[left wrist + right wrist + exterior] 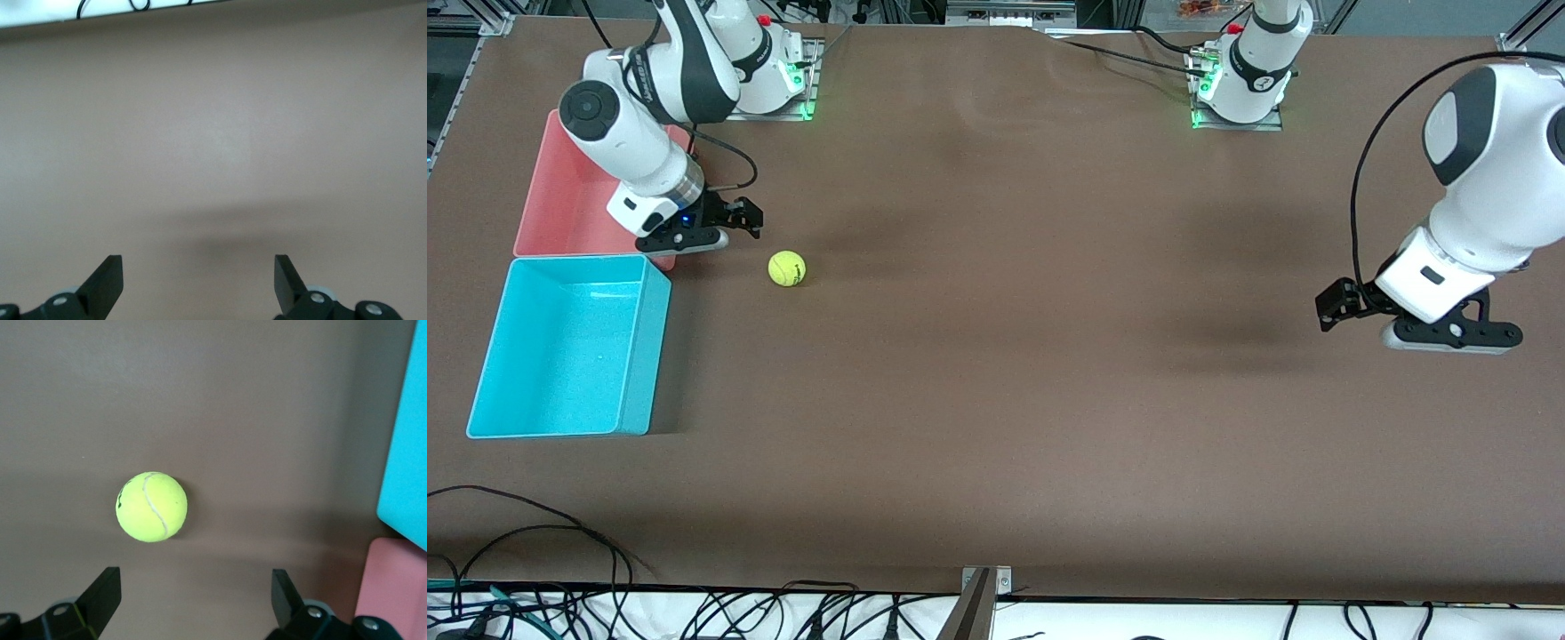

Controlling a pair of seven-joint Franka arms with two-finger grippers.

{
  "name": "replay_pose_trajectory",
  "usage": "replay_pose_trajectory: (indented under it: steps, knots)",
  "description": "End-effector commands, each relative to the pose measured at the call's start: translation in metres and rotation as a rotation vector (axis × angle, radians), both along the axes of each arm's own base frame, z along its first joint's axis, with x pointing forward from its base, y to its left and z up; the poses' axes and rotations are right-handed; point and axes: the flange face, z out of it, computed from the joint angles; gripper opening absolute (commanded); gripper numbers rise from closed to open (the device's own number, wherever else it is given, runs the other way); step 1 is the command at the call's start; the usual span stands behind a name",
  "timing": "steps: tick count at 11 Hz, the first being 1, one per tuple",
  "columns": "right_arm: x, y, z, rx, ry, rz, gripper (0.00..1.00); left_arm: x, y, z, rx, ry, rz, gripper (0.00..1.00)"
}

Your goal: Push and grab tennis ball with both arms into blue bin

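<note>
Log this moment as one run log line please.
tennis ball: on table, beside blue bin | right gripper: open, by ball | left gripper: open, moving

The right arm (640,133) hides part of the pink bin (560,209), the corner nearest the ball (787,268). The left arm (1485,178) is cut off at the picture's edge. In the right wrist view only a strip of the blue bin (408,447) shows.
</note>
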Motion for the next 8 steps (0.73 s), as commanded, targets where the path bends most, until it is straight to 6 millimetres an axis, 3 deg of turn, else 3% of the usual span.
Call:
replay_pose_trajectory:
  steps: [1,3,4,8]
  knots:
    - [0.002,0.008,-0.038,0.005,-0.009,0.006,1.0,-0.01,0.002,0.018,-0.015,-0.007,-0.197,1.0]
    - [-0.006,0.009,-0.066,0.011,-0.028,0.011,1.0,-0.015,0.008,0.032,-0.083,-0.033,-0.213,1.0]
    - [-0.005,0.01,-0.07,0.013,-0.034,0.011,1.0,-0.016,0.016,0.038,-0.076,-0.045,-0.246,1.0]
    - [-0.006,0.019,-0.058,0.011,-0.031,0.05,1.0,-0.014,0.027,0.044,-0.056,-0.056,-0.256,1.0]
